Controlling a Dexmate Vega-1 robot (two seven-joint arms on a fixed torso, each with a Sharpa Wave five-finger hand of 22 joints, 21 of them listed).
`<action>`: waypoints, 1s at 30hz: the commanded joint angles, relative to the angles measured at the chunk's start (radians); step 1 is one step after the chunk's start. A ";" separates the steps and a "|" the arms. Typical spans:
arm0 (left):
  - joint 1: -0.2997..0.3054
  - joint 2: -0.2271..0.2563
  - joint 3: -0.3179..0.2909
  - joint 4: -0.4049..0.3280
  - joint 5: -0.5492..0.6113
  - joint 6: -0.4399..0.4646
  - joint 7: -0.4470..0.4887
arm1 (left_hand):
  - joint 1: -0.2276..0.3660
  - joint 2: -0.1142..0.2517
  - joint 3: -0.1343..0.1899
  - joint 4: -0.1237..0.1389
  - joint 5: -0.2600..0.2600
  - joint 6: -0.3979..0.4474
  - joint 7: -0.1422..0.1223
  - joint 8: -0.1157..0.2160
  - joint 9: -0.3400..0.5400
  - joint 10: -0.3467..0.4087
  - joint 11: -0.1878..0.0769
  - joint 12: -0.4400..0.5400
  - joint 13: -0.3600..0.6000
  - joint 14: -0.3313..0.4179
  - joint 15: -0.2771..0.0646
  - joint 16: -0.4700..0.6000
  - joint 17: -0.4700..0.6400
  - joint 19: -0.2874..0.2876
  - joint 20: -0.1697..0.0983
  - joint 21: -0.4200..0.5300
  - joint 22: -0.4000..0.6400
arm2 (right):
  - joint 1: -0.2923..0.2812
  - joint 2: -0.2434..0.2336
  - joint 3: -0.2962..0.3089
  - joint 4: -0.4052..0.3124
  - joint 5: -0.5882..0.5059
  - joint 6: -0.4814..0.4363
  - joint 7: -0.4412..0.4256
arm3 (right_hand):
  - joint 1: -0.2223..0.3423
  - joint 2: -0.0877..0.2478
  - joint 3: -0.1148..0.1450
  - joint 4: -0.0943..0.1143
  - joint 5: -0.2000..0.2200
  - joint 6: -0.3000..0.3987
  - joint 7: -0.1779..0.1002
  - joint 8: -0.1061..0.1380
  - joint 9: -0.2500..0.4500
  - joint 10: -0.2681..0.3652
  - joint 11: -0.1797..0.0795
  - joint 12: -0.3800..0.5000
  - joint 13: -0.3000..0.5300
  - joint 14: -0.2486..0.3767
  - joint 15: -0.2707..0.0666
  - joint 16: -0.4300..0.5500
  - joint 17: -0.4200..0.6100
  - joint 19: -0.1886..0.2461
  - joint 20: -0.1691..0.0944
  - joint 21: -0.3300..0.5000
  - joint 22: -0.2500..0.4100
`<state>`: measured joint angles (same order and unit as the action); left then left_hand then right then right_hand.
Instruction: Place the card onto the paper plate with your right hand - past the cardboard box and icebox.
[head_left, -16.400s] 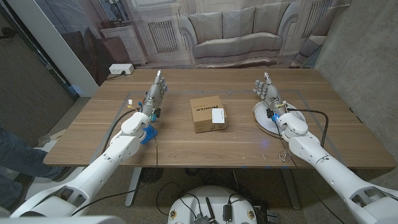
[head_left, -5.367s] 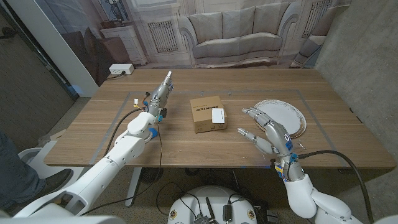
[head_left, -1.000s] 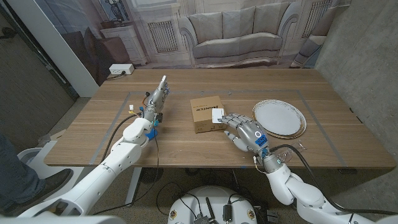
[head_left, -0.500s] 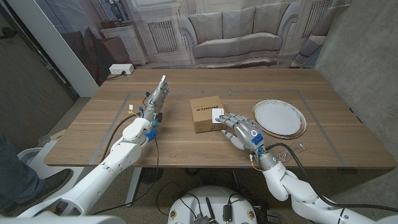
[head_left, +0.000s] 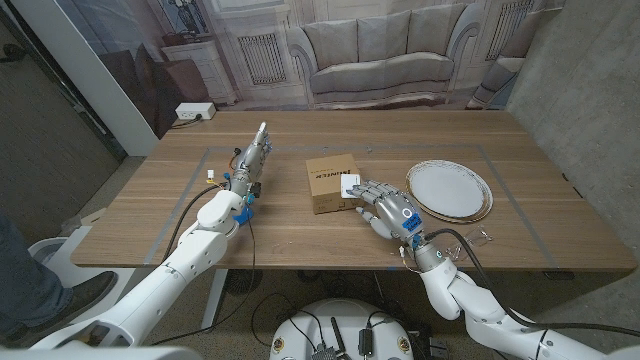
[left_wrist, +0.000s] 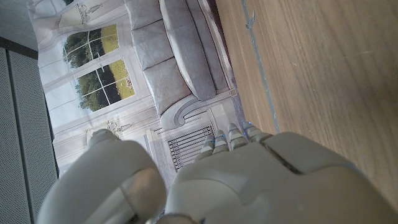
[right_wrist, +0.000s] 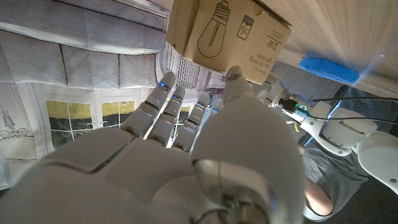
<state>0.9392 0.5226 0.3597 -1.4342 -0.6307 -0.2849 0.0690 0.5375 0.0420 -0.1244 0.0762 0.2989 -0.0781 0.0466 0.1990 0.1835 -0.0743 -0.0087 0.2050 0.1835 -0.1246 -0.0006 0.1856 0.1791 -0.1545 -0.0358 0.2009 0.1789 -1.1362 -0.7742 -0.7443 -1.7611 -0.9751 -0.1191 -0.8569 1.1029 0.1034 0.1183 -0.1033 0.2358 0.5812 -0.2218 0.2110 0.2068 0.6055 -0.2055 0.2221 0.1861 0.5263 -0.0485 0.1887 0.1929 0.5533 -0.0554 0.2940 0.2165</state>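
Right hand (head_left: 388, 209) open-fingered at the card (head_left: 350, 186) on the cardboard box (head_left: 331, 182); left hand (head_left: 252, 159) open — apart.

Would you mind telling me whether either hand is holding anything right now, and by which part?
Nothing is held. The right hand reaches toward the card on the cardboard box, fingers apart, without a visible grip. The left hand holds nothing.

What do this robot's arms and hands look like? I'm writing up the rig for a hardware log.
Both arms are glossy white rounded shells. The left hand and right hand are light grey, jointed and human-shaped, with small blue lights at the right hand's fingertips. Black cables run along both forearms, and a blue fitting sits at the left wrist.
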 joint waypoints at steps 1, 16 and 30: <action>-0.003 0.001 -0.001 -0.002 0.002 0.003 0.002 | 0.004 0.001 -0.008 0.000 0.000 -0.003 0.001 -0.004 0.003 -0.007 0.000 -0.003 0.005 -0.003 0.002 0.002 0.004 -0.008 -0.033 -0.002 0.003 | 0.029 0.008 -0.017 0.044 0.009 -0.001 -0.027 | 0.002 0.003 -0.008 -0.001 -0.002 0.013 0.000 -0.003 0.004 0.010 0.000 -0.002 0.003 0.014 -0.169 0.003 0.003 0.011 -0.152 0.006 0.001; 0.002 -0.001 -0.005 0.002 -0.002 -0.002 0.004 | 0.005 0.002 -0.010 0.000 0.000 -0.003 0.001 -0.004 0.003 -0.008 -0.001 -0.003 0.005 -0.004 0.002 0.002 0.004 -0.008 -0.032 -0.001 0.003 | 0.081 0.026 -0.052 0.092 0.007 0.013 -0.032 | 0.005 0.008 -0.017 -0.001 -0.002 0.021 0.000 -0.003 0.004 0.024 0.000 -0.001 0.003 0.022 -0.169 0.003 0.003 0.015 -0.152 0.012 0.001; -0.001 -0.002 -0.006 0.013 -0.009 -0.005 -0.007 | 0.005 0.003 -0.012 0.000 -0.001 -0.004 0.000 -0.004 0.003 -0.007 0.000 -0.002 0.005 -0.004 0.003 0.002 0.004 -0.008 -0.032 -0.001 0.003 | 0.102 0.033 -0.061 0.098 0.010 0.015 -0.036 | 0.009 0.015 -0.022 -0.002 -0.004 0.024 0.000 -0.004 0.004 0.028 -0.001 -0.003 0.003 0.030 -0.169 0.004 0.003 0.018 -0.152 0.018 0.002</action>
<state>0.9392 0.5212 0.3561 -1.4303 -0.6345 -0.2856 0.0703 0.5375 0.0419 -0.1301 0.0757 0.2989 -0.0781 0.0466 0.1990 0.1835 -0.0743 -0.0087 0.2050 0.1835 -0.1246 -0.0006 0.1857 0.1791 -0.1545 -0.0358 0.2009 0.1789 -1.0539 -0.7507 -0.7950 -1.6780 -0.9679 -0.1097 -0.8860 1.1084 0.1139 0.1021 -0.1035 0.2358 0.5952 -0.2253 0.2063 0.2068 0.6257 -0.2042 0.2221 0.1861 0.5442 -0.0518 0.1887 0.1928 0.5635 -0.0516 0.3088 0.2164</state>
